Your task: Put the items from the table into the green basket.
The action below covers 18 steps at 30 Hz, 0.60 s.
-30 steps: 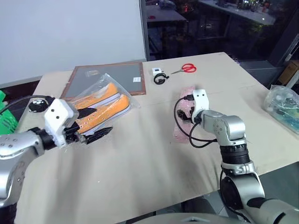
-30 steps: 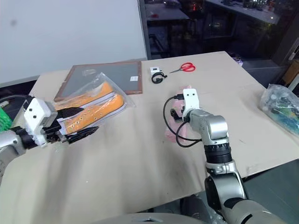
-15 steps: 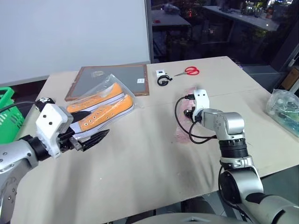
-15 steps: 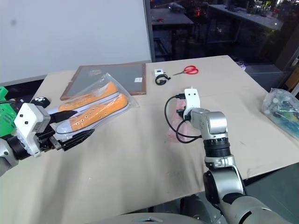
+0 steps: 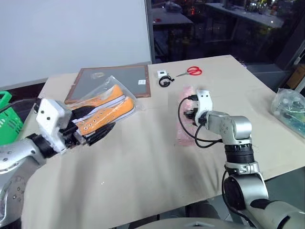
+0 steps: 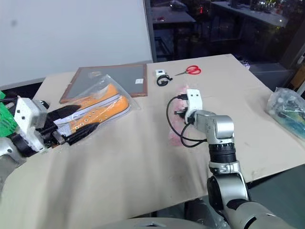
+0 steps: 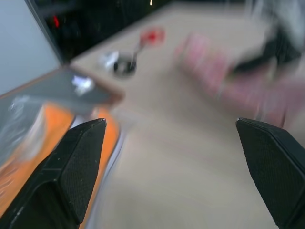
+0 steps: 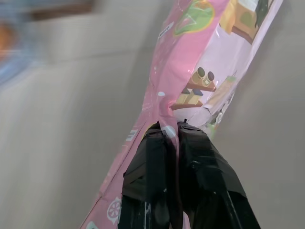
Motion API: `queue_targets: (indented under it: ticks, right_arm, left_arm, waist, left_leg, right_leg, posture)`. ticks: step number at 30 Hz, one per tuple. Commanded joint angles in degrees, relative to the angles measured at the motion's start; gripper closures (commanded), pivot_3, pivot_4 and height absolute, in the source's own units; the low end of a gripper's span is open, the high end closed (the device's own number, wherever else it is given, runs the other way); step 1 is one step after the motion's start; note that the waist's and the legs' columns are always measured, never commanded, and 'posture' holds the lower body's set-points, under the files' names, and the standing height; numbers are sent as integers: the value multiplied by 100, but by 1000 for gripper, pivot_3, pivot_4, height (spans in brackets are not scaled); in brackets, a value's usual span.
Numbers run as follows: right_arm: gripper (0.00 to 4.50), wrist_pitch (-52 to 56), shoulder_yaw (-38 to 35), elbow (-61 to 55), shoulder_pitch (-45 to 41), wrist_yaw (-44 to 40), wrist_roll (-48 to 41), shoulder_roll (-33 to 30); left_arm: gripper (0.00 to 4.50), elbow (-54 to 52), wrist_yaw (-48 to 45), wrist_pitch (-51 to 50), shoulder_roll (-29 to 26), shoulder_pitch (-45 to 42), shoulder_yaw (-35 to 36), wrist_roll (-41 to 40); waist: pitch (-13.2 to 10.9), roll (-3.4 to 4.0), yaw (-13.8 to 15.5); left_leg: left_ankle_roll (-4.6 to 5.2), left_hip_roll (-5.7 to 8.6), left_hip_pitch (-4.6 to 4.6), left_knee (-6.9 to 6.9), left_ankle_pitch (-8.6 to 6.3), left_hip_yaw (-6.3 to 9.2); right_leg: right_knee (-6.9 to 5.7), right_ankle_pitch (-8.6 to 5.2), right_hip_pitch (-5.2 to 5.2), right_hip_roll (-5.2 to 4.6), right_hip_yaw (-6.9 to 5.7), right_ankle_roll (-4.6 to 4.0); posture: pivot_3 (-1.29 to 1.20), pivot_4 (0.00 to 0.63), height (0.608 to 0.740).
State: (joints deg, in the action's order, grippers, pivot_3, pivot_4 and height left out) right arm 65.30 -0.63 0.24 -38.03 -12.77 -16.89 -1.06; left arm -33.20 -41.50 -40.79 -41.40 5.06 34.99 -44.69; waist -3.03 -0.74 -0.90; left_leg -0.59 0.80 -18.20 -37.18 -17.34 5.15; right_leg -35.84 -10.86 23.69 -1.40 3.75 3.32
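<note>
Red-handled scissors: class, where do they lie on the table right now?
In the left eye view the red-handled scissors lie near the table's far edge, right of the brown-framed board, beside a small white and black gadget.

Two arms of shiny silver-grey metal, round and smooth like thick pipes. On the right arm (image 5: 234,130), a black band (image 5: 238,155) with little ridges, then more silver below. A white boxy block (image 5: 205,101) at the right wrist, with a thin black cable (image 5: 182,123) in a big loop beside it. On the left arm (image 5: 14,155), a bigger white block (image 5: 51,120) with small dark dots, and a black cable (image 5: 16,106) behind. Left gripper (image 5: 102,119): two long, pointy black fingers (image 7: 71,167), matte and flat-sided. Right gripper (image 8: 174,127): two black fingers (image 8: 152,162), shiny and wrinkly like tape.
</note>
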Motion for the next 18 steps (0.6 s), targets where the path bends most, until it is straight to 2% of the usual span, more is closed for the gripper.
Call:
queue_targets:
  ticks: [1,9,12,18]
  right_arm:
    - [4462,-792,459,-796,-239,-937,-353,-178]
    - [4462,-2885,1453,-1041,-248,-2785,-427,-447]
    - [4462,-3571,1607,-797,-298,-3110,-328,-402]
    - [4462,-4067,1937,-664,-232,-3655,-319,-429]
  left_arm:
    - [0,-2,559,-138,515,-242,-159,-631]
    - [0,429,1241,13,1458,-965,-892,-907]
    - [0,447,1287,49,1750,-1180,-989,-1303]
    - [0,502,1497,214,2183,-1459,-941,-2119]
  waist:
    - [-1,1,16]
    - [7,-11,138]
    - [8,-12,174]
    - [10,-16,192]
  left_leg:
    - [0,-5,-7,1,0,11]
    - [-3,2,-44,-7,1,36]
    - [-5,2,-43,-7,2,38]
    - [-20,3,-45,-12,11,41]
  right_leg:
    - [-1,1,5,6,-6,-2]
    - [16,15,20,0,-29,-24]
    - [16,15,20,0,-32,-24]
    - [15,15,18,-1,-35,-25]
  posture:
    - [153,0,740]
    - [153,0,740]
    - [160,0,740]
    - [160,0,740]
